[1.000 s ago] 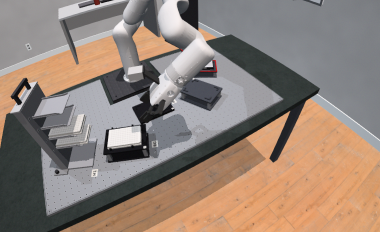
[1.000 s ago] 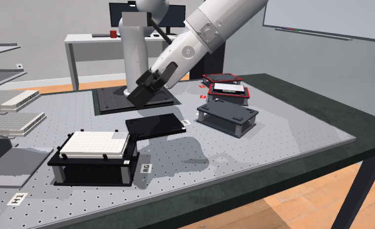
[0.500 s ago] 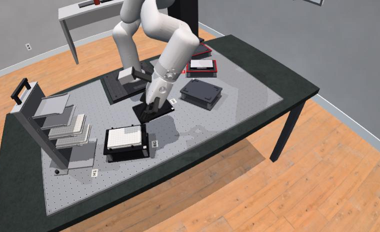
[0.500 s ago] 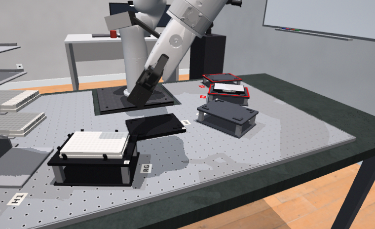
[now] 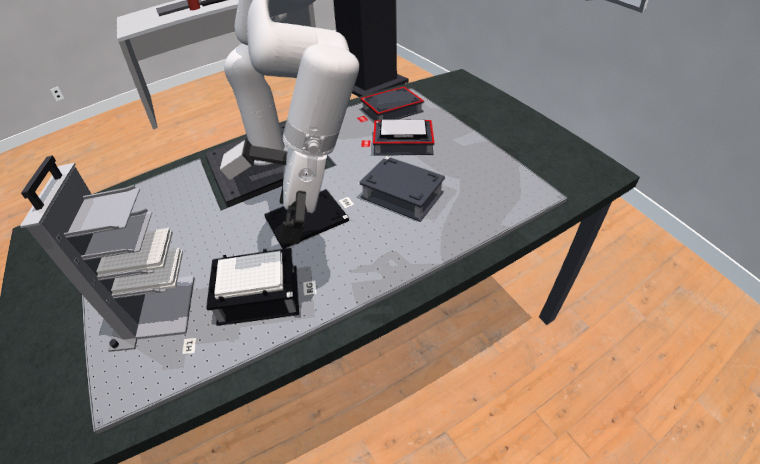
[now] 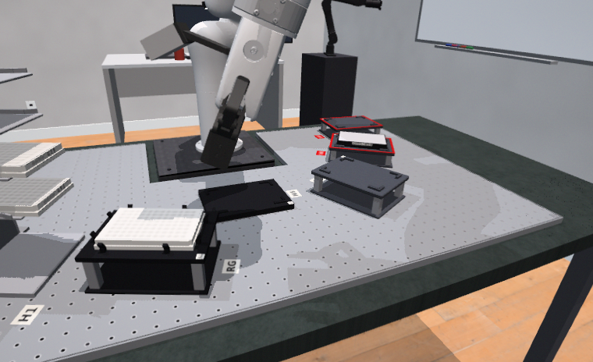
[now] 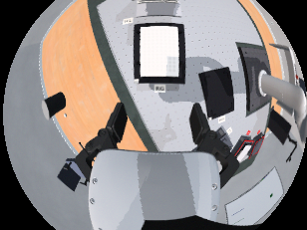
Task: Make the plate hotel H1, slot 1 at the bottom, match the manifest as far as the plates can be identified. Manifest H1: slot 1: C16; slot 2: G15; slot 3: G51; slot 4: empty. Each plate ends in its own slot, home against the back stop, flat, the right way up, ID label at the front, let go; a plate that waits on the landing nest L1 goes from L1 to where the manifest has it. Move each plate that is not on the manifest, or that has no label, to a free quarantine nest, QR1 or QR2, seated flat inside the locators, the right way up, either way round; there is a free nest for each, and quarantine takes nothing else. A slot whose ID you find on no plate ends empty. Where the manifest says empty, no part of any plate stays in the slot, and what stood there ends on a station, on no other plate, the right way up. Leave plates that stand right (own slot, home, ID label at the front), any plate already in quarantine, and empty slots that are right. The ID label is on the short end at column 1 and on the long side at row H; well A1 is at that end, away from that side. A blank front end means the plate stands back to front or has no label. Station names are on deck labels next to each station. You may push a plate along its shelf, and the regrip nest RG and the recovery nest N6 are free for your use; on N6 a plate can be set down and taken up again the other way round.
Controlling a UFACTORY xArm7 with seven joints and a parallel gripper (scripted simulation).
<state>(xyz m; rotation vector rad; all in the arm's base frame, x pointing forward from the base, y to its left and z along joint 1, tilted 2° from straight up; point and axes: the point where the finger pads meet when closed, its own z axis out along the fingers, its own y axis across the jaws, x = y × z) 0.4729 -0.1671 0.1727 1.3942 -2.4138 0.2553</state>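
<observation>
Plate hotel H1 (image 5: 54,244) unfinished: one plate (image 5: 248,273) waits lower left on RG; end effector (image 5: 294,217) spread, empty.

The white arm (image 5: 313,86) reaches steeply down, its gripper (image 6: 221,134) wide open, fingers empty.

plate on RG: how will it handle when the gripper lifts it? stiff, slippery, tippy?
The white plate on the RG nest looks like a flat, rigid slab, so it probably won't flex. It is wide and low, so tipping seems unlikely if gripped evenly. Its smooth side walls may be slippery. The gripper is open above the deck, holding nothing.
</observation>
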